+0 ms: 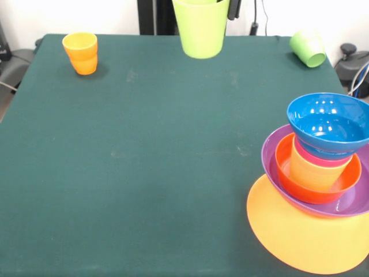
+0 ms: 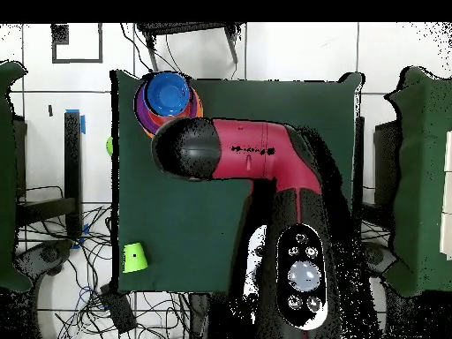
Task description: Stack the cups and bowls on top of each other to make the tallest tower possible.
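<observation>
A lime green cup [image 1: 201, 27] hangs upright in the air over the far middle of the table, and my gripper [image 1: 229, 7] is shut on its rim, with only a dark finger showing at the top edge. The tower [image 1: 320, 173] stands at the near right: an upturned orange-yellow bowl [image 1: 300, 236], a purple bowl [image 1: 277, 153], a red-orange bowl [image 1: 286, 167], a yellow cup [image 1: 314, 173], a red cup [image 1: 314, 156] and a blue bowl [image 1: 328, 124] on top. An orange cup [image 1: 81, 52] stands upright at the far left. A green cup [image 1: 308, 48] lies on its side at the far right.
The dark green table [image 1: 173, 173] stretches between the cups and the tower. In the overhead view the red and black arm [image 2: 265, 159] reaches across the table [image 2: 194, 238] towards the tower [image 2: 168, 95] and hides the gripper. The green cup [image 2: 134, 258] lies near the table's corner.
</observation>
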